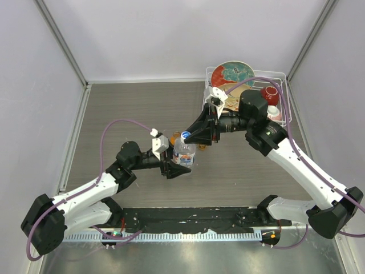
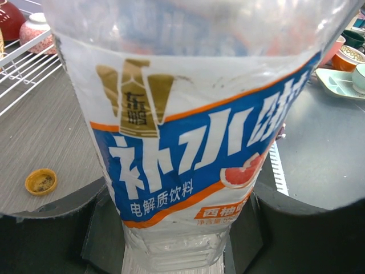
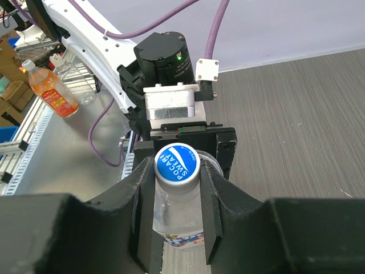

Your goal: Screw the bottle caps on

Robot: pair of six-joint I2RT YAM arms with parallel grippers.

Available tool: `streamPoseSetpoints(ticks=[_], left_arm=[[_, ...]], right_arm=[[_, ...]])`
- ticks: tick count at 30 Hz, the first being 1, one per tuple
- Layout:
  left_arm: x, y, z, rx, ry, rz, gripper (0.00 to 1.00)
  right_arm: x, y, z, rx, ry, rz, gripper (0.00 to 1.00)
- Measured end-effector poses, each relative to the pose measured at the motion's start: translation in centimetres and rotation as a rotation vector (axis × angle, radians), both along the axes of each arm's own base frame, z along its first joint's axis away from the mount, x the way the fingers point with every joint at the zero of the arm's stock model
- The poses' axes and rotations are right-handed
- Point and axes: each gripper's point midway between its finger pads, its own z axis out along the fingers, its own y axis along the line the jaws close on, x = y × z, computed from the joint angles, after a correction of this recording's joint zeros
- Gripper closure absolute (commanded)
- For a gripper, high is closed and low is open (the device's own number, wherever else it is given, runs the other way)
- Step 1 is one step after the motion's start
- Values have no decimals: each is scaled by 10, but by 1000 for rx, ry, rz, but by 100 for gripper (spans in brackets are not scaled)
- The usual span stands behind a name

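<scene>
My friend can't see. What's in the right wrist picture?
The right tool pinches a blue-topped cap sitting on the clear bottle. Just behind the bottle, the left arm reaches in over a grey table.

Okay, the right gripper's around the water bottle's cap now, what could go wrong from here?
1. The blue-and-white cap could slip or cross-thread if the right gripper twists off-axis.
2. The water bottle is clear plastic, so it might buckle or spin inside the left gripper under torque.
3. The amber cap lies loose nearby, and an arm could knock it away.
</scene>
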Motion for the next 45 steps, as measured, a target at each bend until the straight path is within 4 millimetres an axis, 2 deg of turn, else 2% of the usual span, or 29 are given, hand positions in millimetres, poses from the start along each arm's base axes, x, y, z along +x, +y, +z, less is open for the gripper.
streamPoseSetpoints(ticks=[4, 10, 16, 24, 33, 38, 39, 40, 42, 43, 45], left_arm=[[5, 1, -1, 3, 1, 28, 100], [26, 4, -7, 24, -3, 148, 100], [52, 13, -21, 79, -15, 290, 100], [73, 22, -29, 118, -41, 407, 100], [83, 35, -47, 174, -5, 488, 100], [85, 37, -50, 178, 3, 508, 100], [86, 37, -50, 178, 3, 512, 100], [86, 38, -50, 178, 3, 514, 100], [87, 38, -49, 176, 2, 518, 100], [87, 38, -49, 175, 1, 518, 100], [87, 38, -47, 168, -4, 521, 100]], right_arm=[[4, 1, -1, 1, 8, -20, 91], [25, 2, -9, -20, 22, -160, 99], [44, 12, -21, -81, -14, -374, 99], [63, 18, -29, -117, 4, -713, 99], [82, 24, -49, -160, 78, -1161, 99], [86, 27, -52, -178, 57, -1304, 99], [86, 27, -52, -179, 53, -1318, 98], [87, 27, -52, -180, 49, -1333, 89], [87, 27, -50, -182, 47, -1346, 79], [87, 27, -50, -186, 45, -1346, 70], [86, 29, -47, -196, 36, -1324, 59]])
